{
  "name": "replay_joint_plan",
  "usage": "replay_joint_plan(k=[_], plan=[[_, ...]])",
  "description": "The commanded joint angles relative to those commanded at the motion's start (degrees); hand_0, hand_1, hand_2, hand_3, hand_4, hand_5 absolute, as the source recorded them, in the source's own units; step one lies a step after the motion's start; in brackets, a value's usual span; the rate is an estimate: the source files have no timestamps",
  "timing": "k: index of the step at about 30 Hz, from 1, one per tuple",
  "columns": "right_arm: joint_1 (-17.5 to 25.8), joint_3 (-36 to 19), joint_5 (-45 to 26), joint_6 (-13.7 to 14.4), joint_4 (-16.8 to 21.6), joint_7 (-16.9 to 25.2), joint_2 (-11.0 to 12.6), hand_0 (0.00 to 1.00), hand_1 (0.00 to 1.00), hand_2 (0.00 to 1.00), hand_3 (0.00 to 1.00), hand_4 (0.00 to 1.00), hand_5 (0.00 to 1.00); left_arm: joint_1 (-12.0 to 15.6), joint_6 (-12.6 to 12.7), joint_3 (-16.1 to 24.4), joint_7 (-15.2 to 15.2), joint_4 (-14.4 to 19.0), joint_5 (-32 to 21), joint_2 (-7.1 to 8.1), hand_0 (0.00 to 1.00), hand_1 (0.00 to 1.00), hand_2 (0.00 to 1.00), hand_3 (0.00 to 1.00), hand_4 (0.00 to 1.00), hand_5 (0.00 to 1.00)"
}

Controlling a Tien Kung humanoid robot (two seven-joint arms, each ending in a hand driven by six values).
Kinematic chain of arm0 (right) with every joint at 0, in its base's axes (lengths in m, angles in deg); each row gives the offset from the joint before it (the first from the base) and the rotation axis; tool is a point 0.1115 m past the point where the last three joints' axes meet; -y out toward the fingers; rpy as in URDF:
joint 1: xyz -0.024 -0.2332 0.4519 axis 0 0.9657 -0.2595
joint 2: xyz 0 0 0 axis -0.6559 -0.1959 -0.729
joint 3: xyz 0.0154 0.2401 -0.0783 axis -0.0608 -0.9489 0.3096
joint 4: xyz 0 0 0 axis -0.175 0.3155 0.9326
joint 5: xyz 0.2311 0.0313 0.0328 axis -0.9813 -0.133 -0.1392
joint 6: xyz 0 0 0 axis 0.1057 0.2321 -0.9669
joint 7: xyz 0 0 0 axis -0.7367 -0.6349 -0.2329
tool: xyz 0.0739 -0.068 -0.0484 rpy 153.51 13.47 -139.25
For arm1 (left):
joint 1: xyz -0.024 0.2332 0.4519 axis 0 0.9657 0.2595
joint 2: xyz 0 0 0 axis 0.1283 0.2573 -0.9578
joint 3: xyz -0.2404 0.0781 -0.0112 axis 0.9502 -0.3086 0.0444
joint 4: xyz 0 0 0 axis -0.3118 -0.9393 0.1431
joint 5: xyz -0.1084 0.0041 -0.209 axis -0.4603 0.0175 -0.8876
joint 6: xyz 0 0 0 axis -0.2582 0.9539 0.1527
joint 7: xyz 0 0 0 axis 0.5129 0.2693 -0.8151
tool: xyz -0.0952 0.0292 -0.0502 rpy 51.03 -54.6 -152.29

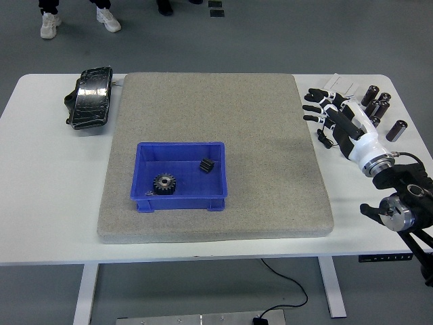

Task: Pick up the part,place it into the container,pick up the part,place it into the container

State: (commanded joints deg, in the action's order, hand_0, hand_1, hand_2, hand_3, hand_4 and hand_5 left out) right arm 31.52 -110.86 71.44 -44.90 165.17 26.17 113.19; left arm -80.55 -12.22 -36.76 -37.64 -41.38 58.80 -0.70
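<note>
A grey felt mat [216, 122] covers the middle of the white table [47, 183]. A black pouch [89, 99] lies near the far left corner — just off the mat's edge. Dark cylinders [382, 108] and a white card [340, 84] sit at the far right corner.

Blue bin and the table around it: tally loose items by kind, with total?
Gears in the blue bin: 2, large gear and small gear
Black cylinders at the right edge: at least 5, some hidden by the right hand
Black pouch: 1
White packet: 1, partly hidden
Total: at least 9
</note>
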Motion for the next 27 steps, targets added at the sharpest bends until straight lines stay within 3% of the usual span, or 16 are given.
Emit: replay_joint_plan(k=[27], plan=[[0.5, -5.2, 1.6, 1.1, 0.7, 0.0, -0.1, 0.666, 0.7, 0.723, 0.691, 0.822, 0.505, -0.1, -0.4, 1.3, -0.4, 0.2, 1.5, 0.51, 0.68, 0.671, 0.625, 0.575, 0.575, 0.473]])
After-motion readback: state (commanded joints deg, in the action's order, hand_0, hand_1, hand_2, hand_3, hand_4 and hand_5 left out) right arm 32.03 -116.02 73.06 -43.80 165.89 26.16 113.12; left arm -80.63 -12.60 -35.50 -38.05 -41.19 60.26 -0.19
